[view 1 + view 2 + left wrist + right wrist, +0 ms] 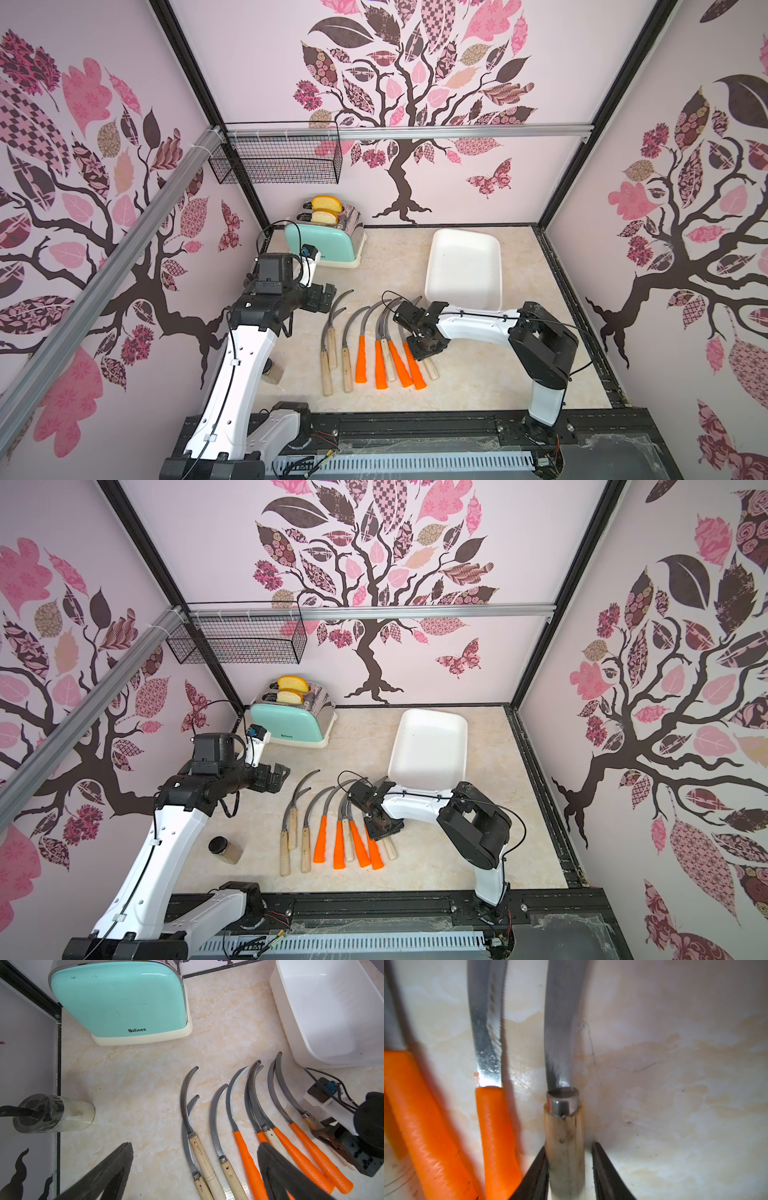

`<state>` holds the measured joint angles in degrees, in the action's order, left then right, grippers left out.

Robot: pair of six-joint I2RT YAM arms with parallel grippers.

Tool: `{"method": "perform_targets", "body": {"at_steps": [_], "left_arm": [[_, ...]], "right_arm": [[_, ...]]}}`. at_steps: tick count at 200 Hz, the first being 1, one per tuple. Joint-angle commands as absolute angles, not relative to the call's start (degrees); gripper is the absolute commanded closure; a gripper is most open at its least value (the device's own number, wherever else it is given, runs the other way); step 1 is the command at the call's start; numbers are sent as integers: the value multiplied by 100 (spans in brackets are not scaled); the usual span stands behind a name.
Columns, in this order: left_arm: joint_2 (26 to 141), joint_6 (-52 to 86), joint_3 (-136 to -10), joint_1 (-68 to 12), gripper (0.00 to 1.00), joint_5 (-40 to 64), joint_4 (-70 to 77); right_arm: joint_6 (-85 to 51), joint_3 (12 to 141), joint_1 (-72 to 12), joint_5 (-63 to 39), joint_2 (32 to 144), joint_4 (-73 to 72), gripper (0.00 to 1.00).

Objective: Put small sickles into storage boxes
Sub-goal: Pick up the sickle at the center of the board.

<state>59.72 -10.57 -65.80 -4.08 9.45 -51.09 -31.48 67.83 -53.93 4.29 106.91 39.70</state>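
In both top views the white tray point(463, 266) sits empty up and right of the small sickles point(361, 353) rowed at lower centre, where the right gripper point(569, 1147) straddles the rightmost wooden-handled sickle point(563, 1126), its handle running bottom-to-top in the right wrist view, jaws narrowly apart, seemingly not yet clamped

Nine small sickles point(360, 359) lie flat on the tabletop in a loose row. Their handles point toward the robot's base, and their curved grey blades fan away from it, bending toward the right. Five have pale wooden handles and four have bright orange ones. The two leftmost wooden ones overlap, and the middle ones lie bunched and touching. The rightmost sickle point(564, 1147) has a steel collar where blade meets wood. The storage box point(463, 266), a shallow white rectangular tray with rounded corners, sits just beyond the right-hand blade tips.
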Motion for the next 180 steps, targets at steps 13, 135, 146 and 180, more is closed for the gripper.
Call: {"method": "perform_targets", "body": {"at_steps": [13, 135, 146, 180], "left_arm": [[5968, -1064, -6612, -422, 2, 1087, -4992], [5937, -1087, -6503, -421, 2, 1190, -5011], [5933, -1089, -6491, -417, 2, 1221, -5028], [5888, -1099, -6416, -414, 2, 1287, -5035]], "right_arm": [[-3156, 6621, -5371, 562, 10775, 4175, 67], [-2906, 6620, -5373, 541, 10711, 4228, 82], [-2834, 6618, -5377, 498, 10688, 4226, 83], [-2691, 6689, -5372, 494, 10609, 4323, 84]]}}
